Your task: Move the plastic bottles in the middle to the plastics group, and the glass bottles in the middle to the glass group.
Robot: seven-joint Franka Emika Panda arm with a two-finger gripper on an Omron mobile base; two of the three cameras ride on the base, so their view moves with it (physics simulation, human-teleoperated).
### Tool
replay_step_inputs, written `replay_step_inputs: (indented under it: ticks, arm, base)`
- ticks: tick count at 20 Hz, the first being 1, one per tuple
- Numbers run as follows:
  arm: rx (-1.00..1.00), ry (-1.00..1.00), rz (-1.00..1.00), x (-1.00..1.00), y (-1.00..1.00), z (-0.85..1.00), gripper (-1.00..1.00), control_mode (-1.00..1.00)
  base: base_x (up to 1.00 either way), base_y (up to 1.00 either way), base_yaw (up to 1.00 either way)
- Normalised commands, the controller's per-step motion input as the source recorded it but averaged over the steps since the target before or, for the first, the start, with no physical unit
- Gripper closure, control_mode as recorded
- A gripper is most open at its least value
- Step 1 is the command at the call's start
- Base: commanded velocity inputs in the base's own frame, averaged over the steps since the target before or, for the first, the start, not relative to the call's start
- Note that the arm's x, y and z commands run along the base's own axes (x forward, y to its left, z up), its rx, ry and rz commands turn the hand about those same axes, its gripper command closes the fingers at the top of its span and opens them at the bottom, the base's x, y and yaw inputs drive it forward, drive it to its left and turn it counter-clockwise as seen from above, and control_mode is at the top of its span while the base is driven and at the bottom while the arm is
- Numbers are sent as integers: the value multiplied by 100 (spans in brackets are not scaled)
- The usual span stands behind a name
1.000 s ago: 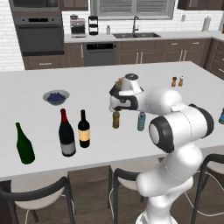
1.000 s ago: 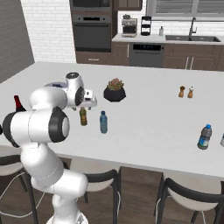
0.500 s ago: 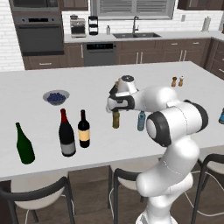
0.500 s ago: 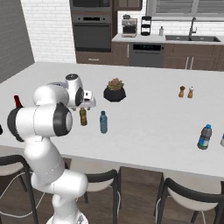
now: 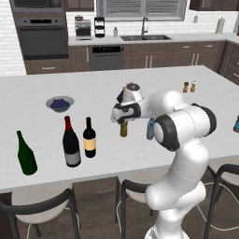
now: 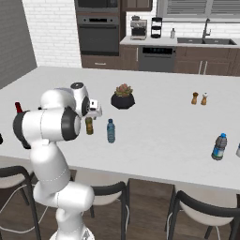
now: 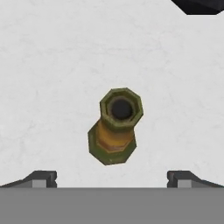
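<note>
target: olive-brown bottle point(image 7: 115, 127), standing upright on the white counter point(image 5: 154, 88), mid-island; also showing at point(image 5: 123, 128) and point(image 6: 89, 125)
gripper: hanging point(image 7: 112, 178) straight above the bottle, looking down its mouth; jaws spread wide, holding nothing, tips point(image 7: 42, 178) flanking the bottle with clear gap each side
key relation: bottle lying directly below the pincer, slightly ahead of the line between the tips; long axis vertical, running along the approach line; probably needing a straight drop plus a small nudge forward to centre the neck
neighbour: blue plastic bottle point(image 6: 110, 131) standing just beside the target on the robot's right, apart from it; likely the closest thing to a descending finger
further off: potted plant point(image 6: 123, 96) behind, near but apart
drop zone: glass group sitting to the robot's left: black wine bottle point(image 5: 89, 138), red-topped bottle point(image 5: 71, 143), green bottle point(image 5: 26, 154)
path check: black bottle standing first in line on a leftward carry, so probably lifting clear before traversing
elsewhere: blue bowl point(image 5: 59, 103), shakers point(image 5: 189, 87), far blue bottle point(image 6: 218, 146), all well apart
</note>
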Motion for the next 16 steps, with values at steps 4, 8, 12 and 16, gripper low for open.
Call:
replay_step_inputs:
  ticks: [4, 8, 12, 16]
  arm:
    - [0, 0, 0, 10, 0, -2, -100, -100]
    - [0, 0, 0, 22, 0, -6, -100, -100]
    - [0, 0, 0, 15, 0, -3, -100, -100]
    - [0, 0, 0, 0, 0, -4, -100, -100]
  base:
    - [0, 0, 0]
    - [0, 0, 0]
    - [0, 0, 0]
    - [0, 0, 0]
